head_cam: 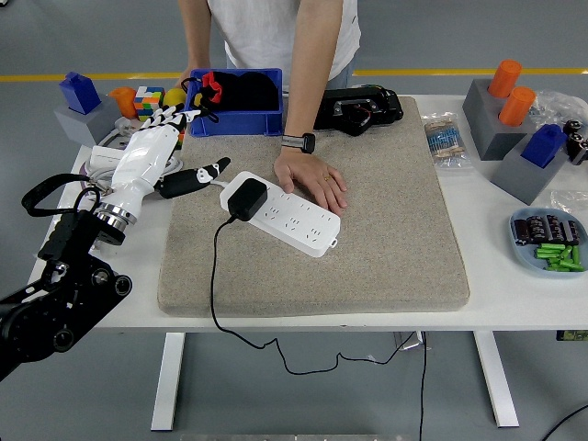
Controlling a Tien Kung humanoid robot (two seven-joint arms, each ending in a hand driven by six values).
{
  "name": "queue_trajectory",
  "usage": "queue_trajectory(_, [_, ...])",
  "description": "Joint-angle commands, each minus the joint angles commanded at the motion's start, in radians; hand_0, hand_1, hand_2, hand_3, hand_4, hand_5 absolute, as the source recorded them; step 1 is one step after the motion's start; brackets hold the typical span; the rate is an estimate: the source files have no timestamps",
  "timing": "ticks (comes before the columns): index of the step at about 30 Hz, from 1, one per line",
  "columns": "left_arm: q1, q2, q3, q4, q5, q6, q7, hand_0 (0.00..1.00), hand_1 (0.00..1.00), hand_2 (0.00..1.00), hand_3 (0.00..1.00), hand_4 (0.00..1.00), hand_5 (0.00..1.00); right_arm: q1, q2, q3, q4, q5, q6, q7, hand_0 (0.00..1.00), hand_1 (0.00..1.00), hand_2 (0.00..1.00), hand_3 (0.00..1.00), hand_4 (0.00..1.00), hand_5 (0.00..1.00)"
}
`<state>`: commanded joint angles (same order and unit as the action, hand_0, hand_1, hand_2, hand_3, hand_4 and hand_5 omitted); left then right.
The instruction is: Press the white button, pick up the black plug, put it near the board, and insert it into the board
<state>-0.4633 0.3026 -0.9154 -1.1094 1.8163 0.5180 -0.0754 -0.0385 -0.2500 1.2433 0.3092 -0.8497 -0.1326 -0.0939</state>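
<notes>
My white table (514, 303) stands on a grey floor (92, 37) crossed by 1 yellow line (459, 72).

The black plug (246, 199) is seated in the white board (283, 213) on the mat (395, 239). The board's far edge is pressed by a person's hand (312, 181). The left hand (152, 156) is held open near the table's left edge.

Black plug (247, 198) seated in left end of white board (285, 213), cord trailing off mat's near edge. Board lies diagonally on the mat, remaining sockets free.

Blue bin (235, 122) w/ black bag (241, 93), far edge.
</notes>
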Motion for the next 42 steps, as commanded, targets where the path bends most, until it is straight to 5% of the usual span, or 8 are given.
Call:
queue_trajectory(8, [0.133, -0.058, -0.263, -0.031, 0.045, -0.018, 0.027, 0.965, 0.946, 0.885, 0.849, 0.821, 0.631, 0.008, 0.001, 0.017, 0.001, -0.007, 0.000, 0.000, 0.583, 0.490, 0.509, 0.522, 0.640, 0.328])
queue_trajectory(9, [0.148, -0.063, -0.295, -0.036, 0.051, -0.019, 0.027, 0.965, 0.930, 0.876, 0.832, 0.804, 0.524, 0.010, 0.001, 0.023, 0.000, -0.009, 0.000, 0.000, 0.582, 0.489, 0.509, 0.523, 0.640, 0.327])
queue_trajectory(19, [0.220, -0.057, -0.466, -0.076, 0.098, -0.076, 0.066, 0.961, 0.928, 0.870, 0.829, 0.799, 0.506, 0.044, -0.012, 0.014, -0.002, -0.013, 0.000, -0.004, 0.582, 0.491, 0.509, 0.522, 0.641, 0.326])
queue_trajectory(27, [0.253, -0.067, -0.556, -0.101, 0.075, -0.146, 0.096, 0.955, 0.920, 0.865, 0.825, 0.798, 0.511, 0.025, -0.005, 0.027, -0.002, -0.021, 0.006, -0.011, 0.583, 0.490, 0.509, 0.526, 0.642, 0.327])
queue_trajectory(28, [0.254, -0.067, -0.563, -0.101, 0.083, -0.151, 0.101, 0.941, 0.921, 0.870, 0.821, 0.781, 0.434, 0.024, -0.005, 0.029, -0.001, -0.021, 0.006, -0.011, 0.583, 0.493, 0.510, 0.529, 0.642, 0.326])
queue_trajectory(34, [0.267, -0.071, -0.598, -0.113, 0.083, -0.177, 0.122, 0.943, 0.924, 0.872, 0.819, 0.775, 0.388, 0.017, -0.001, 0.045, 0.001, -0.027, 0.007, -0.012, 0.583, 0.494, 0.512, 0.530, 0.642, 0.327])
queue_trajectory(42, [0.285, -0.079, -0.639, -0.122, 0.058, -0.202, 0.134, 0.942, 0.922, 0.868, 0.816, 0.775, 0.403, 0.018, -0.001, 0.061, 0.002, -0.036, 0.007, -0.013, 0.585, 0.493, 0.513, 0.531, 0.644, 0.328])
